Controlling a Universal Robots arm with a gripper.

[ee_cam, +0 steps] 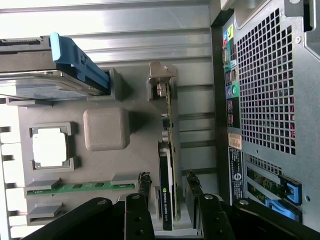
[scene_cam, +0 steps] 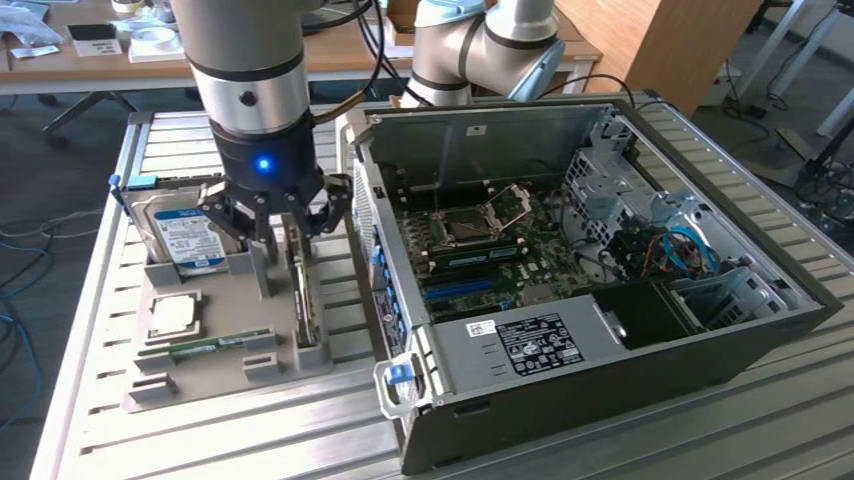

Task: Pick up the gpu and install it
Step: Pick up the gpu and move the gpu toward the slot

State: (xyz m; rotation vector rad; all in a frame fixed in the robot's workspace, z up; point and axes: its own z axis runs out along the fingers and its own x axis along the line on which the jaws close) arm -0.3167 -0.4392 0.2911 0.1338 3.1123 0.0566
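The gpu (scene_cam: pixel 306 305) stands on its long edge in a slot of the grey parts tray (scene_cam: pixel 200 372), just beside the computer case. In the wrist view the gpu (ee_cam: pixel 169 150) shows edge-on: a thin green board with a black cooler and a silver bracket at its far end. My gripper (scene_cam: pixel 283 265) is lowered straight down over the card's near end. The gripper (ee_cam: pixel 168 181) is open, with one black fingertip (ee_cam: pixel 144 180) on each side of the card and a narrow gap on both sides. Nothing is lifted.
On the tray are a blue-labelled hard drive (scene_cam: pixel 187 235), a CPU (scene_cam: pixel 174 315) and a green RAM stick (scene_cam: pixel 220 345). The open computer case (scene_cam: pixel 534 345), motherboard (scene_cam: pixel 487 245) exposed, lies at the exterior view's right. Its perforated rear panel (ee_cam: pixel 270 100) is close to the card.
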